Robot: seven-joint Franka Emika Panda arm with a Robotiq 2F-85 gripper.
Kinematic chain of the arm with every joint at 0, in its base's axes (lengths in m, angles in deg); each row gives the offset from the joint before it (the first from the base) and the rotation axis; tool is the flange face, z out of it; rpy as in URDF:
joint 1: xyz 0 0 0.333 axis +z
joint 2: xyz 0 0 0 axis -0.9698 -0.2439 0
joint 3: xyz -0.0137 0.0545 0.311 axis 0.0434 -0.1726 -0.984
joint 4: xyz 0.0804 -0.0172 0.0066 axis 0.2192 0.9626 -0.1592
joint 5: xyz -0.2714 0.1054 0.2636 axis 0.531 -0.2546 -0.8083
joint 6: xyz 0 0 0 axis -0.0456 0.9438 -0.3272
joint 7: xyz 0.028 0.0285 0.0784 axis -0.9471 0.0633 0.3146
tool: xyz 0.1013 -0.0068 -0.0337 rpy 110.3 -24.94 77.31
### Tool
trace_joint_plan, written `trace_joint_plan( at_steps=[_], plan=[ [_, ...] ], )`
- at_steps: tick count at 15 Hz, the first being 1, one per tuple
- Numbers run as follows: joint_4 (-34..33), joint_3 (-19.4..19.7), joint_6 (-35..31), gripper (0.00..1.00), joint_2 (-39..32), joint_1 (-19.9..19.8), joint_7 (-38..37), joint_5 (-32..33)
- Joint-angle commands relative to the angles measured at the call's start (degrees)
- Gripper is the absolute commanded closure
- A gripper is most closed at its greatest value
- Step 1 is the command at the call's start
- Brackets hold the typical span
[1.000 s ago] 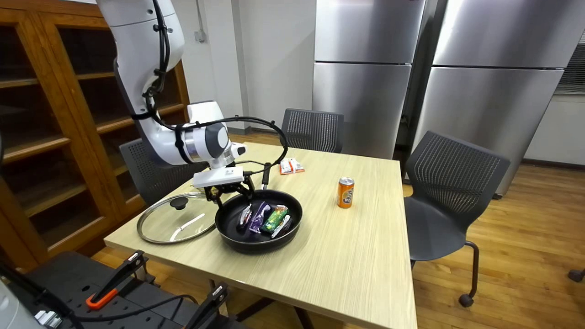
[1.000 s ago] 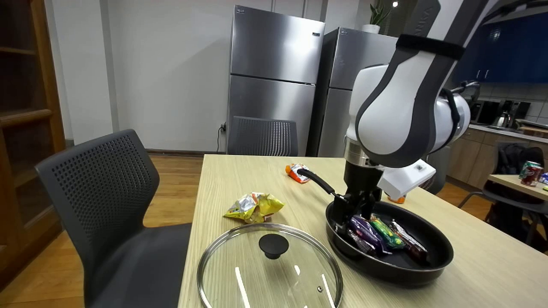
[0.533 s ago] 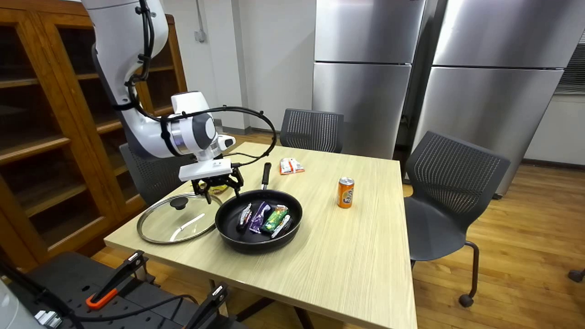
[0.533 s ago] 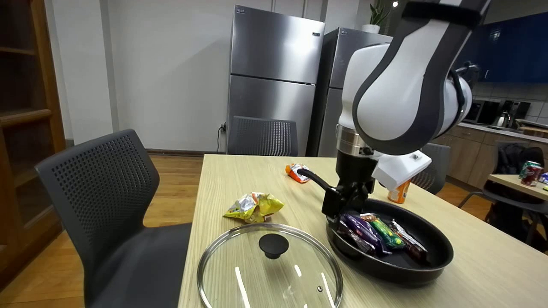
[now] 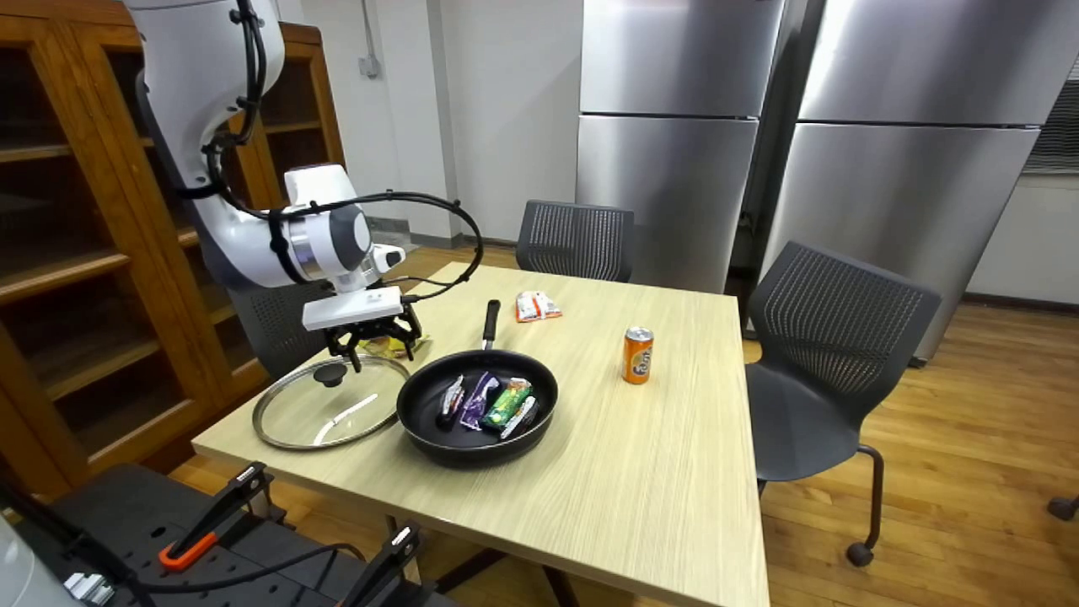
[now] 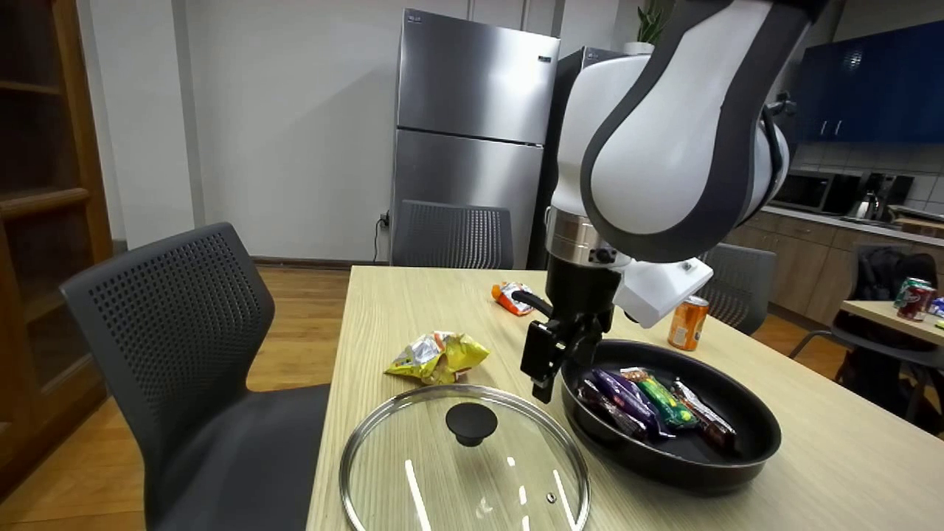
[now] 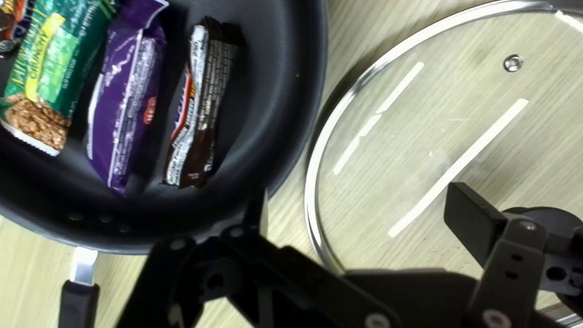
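Wrist view: my gripper (image 7: 362, 212) sits low in frame, jaws spread wide, nothing held, snack bars (image 7: 132, 95) already in the pan (image 7: 289, 86) at upper left, so that part looks done, glass lid (image 7: 423, 136) at right lying beside it, not on.
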Motion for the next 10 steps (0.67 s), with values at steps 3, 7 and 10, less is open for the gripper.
trace_joint_plan(
  at_steps=[3, 7, 10],
  plan=[
    [0.7, -3.1, 2.4, 0.00, 1.8, 2.6, -1.5, 2.4],
    [-0.8, -4.1, 4.1, 0.00, 0.8, 4.9, -1.7, 3.1],
    [-2.3, -4.3, 5.6, 0.00, -0.2, 6.0, -2.0, 3.9]
  ],
)
